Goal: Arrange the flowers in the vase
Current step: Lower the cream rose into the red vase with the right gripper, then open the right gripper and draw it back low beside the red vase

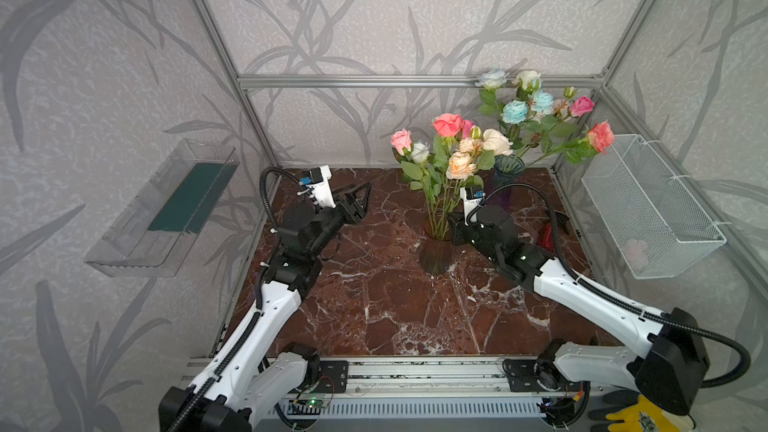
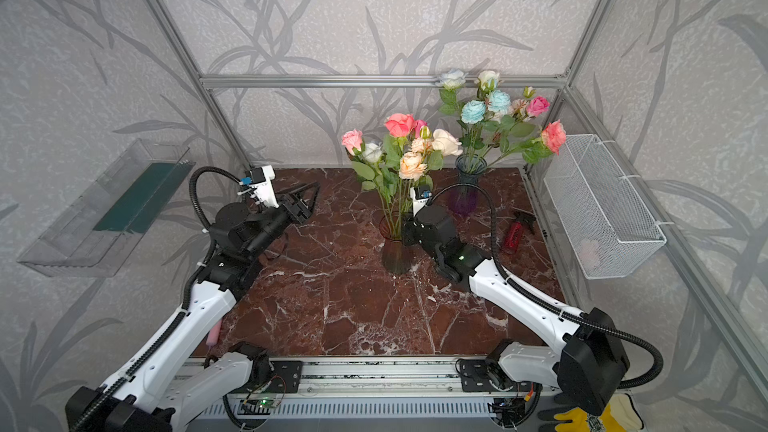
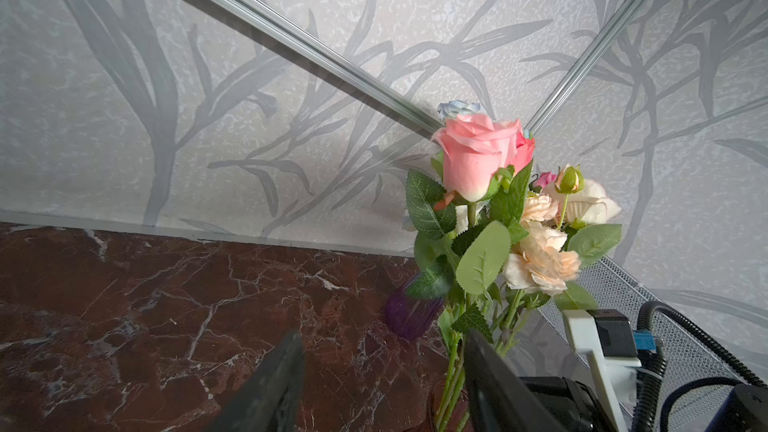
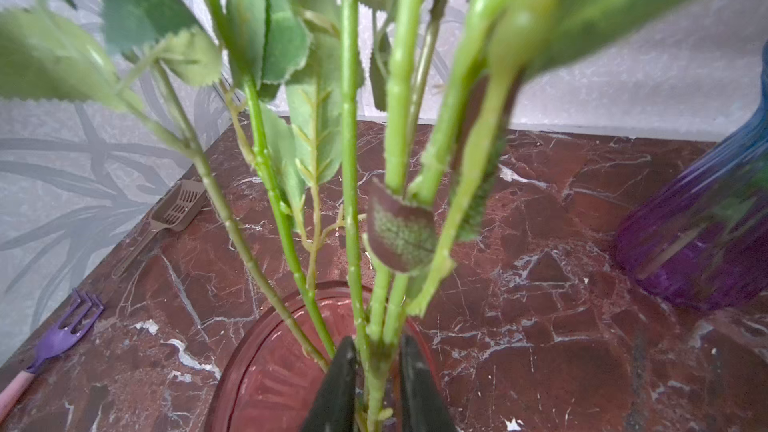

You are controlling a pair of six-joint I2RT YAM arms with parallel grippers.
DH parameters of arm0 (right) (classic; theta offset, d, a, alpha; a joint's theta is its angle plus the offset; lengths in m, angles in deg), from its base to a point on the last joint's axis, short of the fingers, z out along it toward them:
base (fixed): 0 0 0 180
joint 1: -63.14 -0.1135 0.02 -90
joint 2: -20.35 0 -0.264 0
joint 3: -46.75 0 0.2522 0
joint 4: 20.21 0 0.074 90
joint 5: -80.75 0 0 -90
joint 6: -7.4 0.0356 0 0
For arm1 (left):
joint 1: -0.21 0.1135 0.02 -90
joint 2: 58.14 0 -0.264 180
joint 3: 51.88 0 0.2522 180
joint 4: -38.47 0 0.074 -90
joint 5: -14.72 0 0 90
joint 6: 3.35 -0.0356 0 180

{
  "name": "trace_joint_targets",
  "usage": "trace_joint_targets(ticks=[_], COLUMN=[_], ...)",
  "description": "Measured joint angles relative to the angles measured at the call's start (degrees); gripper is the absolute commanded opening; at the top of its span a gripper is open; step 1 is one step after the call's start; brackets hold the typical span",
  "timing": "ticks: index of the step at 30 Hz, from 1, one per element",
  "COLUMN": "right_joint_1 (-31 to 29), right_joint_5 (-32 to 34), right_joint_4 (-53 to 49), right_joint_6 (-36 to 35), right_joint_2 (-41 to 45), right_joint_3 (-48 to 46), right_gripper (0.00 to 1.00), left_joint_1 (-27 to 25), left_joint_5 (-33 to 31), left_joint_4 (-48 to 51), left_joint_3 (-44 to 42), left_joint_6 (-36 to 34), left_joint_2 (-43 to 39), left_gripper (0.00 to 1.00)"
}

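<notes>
The right gripper (image 4: 376,384) has its jaws nearly closed, pinching stems of the flowers (image 4: 349,160) just above the vase (image 4: 257,338). The left gripper (image 1: 368,200) has its jaws wide apart and empty.

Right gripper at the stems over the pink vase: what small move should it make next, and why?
Probably ease the stems a little deeper into the vase, then let go. The right gripper is shut on them just above the rim, and their lower ends already pass inside it, so only settling them seems left.

Both top views look down from the front — wrist cameras close on the flowers (image 3: 478,155).
</notes>
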Motion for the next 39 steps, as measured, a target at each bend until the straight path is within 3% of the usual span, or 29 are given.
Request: trace_joint_targets(ticks=[4,8,12,20,26,33,39], right_joint_1=[0.00,0.00,0.00,0.31,5.01,6.36,6.60], right_joint_5=[-0.48,-1.05,-1.31,0.07,-1.25,-5.73,-7.08], right_joint_4=[0.33,-0.04,-1.49,-6.05,-9.29,-5.11,3.04], right_joint_6=[0.44,1.42,2.21,5.09,10.29,17.94,20.92], right_joint_2=[0.17,2.05,5.77,18.01,24.11,17.59,6.54], right_joint_3=[0.00,-0.09,-0.24,-5.14,-12.96,-24.09,-26.18], right_gripper=[0.18,0.32,0.37,0.32,0.30,0.29,0.26], left_joint_1=[0.13,0.31,0.31,0.35,0.35,0.35,0.35], left_joint_5=[0.24,0.42,0.46,0.48,0.46,0.39,0.37], left_joint_4=[-0.20,-0.39,-0.42,-0.42,-0.42,-0.39,-0.39], left_joint_3=[0.00,0.00,0.00,0.00,0.00,0.00,0.00], left_joint_6=[0.09,0.35,0.42,0.42,0.42,0.37,0.35], left_joint_2=[0.20,0.31,0.46,0.90,1.16,1.68,1.77], left_gripper=[0.62,0.62,0.62,0.62,0.62,0.62,0.62])
